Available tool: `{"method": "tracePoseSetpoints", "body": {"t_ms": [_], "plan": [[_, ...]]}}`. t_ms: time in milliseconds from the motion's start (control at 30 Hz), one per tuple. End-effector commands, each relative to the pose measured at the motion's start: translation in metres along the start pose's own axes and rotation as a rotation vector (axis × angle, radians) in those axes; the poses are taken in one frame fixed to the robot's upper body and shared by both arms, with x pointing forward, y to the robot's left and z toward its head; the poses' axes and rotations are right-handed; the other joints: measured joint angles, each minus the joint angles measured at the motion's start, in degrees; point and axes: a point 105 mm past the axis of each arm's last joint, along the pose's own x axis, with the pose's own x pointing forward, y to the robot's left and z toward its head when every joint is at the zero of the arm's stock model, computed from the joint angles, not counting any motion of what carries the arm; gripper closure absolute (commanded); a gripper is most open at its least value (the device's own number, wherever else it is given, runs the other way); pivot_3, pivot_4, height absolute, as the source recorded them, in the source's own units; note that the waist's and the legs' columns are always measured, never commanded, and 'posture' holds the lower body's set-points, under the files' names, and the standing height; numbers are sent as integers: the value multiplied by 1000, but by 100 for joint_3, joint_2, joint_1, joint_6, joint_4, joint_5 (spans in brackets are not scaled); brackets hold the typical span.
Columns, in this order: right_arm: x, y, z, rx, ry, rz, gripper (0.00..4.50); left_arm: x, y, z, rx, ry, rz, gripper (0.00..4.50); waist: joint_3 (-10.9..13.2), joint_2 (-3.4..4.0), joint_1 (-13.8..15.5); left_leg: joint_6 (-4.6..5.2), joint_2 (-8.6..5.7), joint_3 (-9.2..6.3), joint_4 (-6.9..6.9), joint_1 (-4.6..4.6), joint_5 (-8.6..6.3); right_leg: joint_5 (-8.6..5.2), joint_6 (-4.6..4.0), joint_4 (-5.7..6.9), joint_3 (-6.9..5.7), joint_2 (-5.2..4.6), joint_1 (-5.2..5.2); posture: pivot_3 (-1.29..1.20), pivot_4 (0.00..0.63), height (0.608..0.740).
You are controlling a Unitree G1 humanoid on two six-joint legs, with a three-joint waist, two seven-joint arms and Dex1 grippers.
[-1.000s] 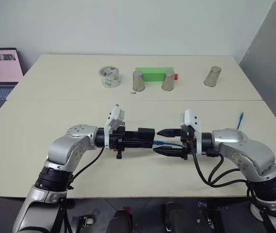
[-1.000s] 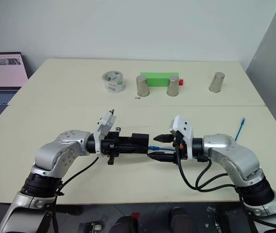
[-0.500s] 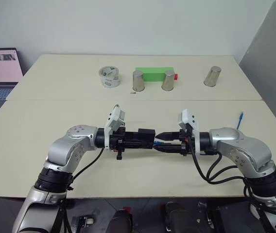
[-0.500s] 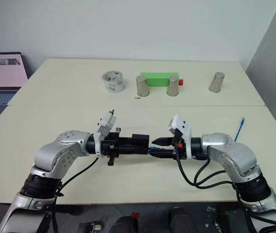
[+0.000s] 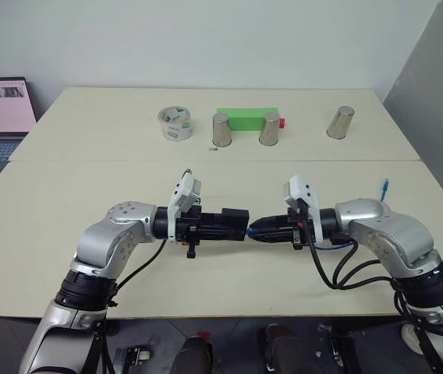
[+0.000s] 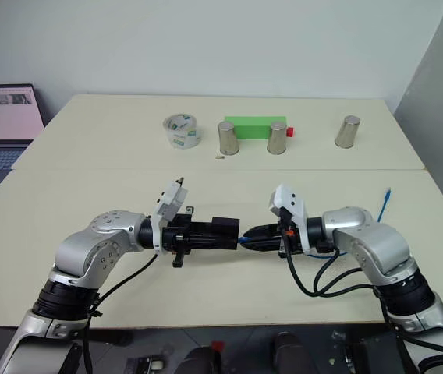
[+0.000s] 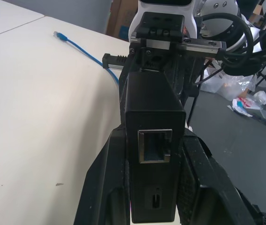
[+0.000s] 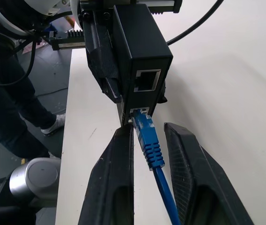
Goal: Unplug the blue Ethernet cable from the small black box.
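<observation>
Fingers of left gripper [image 5: 233,222] clamp small black box [image 8: 140,56] w/ blue Ethernet cable [image 8: 149,145] plugged in; right gripper [image 8: 148,154] narrow beside plug.

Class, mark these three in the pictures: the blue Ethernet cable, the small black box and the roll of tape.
blue Ethernet cable [image 8: 148,140], right wrist view, on its ribbed plug boot.
small black box [image 7: 154,105], left wrist view, on its top face.
roll of tape [image 5: 175,125], left eye view, on its outer side.
</observation>
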Motion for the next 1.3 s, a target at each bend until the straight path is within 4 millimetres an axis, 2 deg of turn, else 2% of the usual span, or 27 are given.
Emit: {"method": "tracePoseSetpoints", "body": {"t_ms": [33, 333, 500, 733, 1000, 1067, 1100, 1200, 1300], "plan": [[-2, 0, 10, -52, -4, 0, 4459, 4, -8, 9, 52, -15, -46, 3709, 0, 0, 0, 0, 0, 0, 0, 0, 0, 0, 0, 0, 0, 0, 0, 0, 150, 740], [-1, 1, 11, -40, -8, 17, 4490, 4, -8, 6, 56, -7, -45, 3709, 0, 0, 0, 0, 0, 0, 0, 0, 0, 0, 0, 0, 0, 0, 0, 0, 150, 740], [0, 0, 2, -38, 34, 13, 4490, 3, -9, 3, 57, 9, -43, 3709, 0, 0, 0, 0, 0, 0, 0, 0, 0, 0, 0, 0, 0, 0, 0, 0, 150, 740], [-18, -14, -17, -21, 118, -56, 4491, -16, -2, -5, 56, 70, 21, 3709, 0, 0, -2, 0, 0, 0, 0, 0, 0, 0, 0, 0, 1, 0, 0, 0, 150, 740], [-27, -21, -27, -24, 157, -93, 4491, -25, -2, -10, 65, 110, 41, 3709, 0, 0, -5, 0, 0, 4, -2, -2, 0, 0, 0, -2, 3, 0, -5, 0, 150, 740], [-30, -32, -28, -42, 155, -145, 4491, -26, 0, -11, 66, 112, 54, 3709, 0, 0, -4, 0, 1, 5, -2, -3, 0, 0, 0, -2, 3, 0, -6, 0, 150, 740], [-32, -44, -27, -54, 142, -212, 4491, -27, 1, -11, 67, 110, 66, 3709, 0, 0, -5, 0, 1, 6, -2, -3, 0, 0, 0, -2, 3, 0, -5, 0, 150, 740], [-47, -98, -22, -119, 106, -530, 4491, -30, 6, -13, 69, 96, 123, 3709, 0, -1, -23, 0, 1, 10, -1, -2, 0, 0, 1, -2, 7, 0, -6, 0, 150, 740], [-60, -134, -22, -142, 92, -760, 4491, -31, 11, -17, 67, 88, 185, 3709, 0, -1, -31, 0, -1, 19, 1, 0, 0, 3, 3, 10, 16, 0, -12, 0, 150, 740]]}}
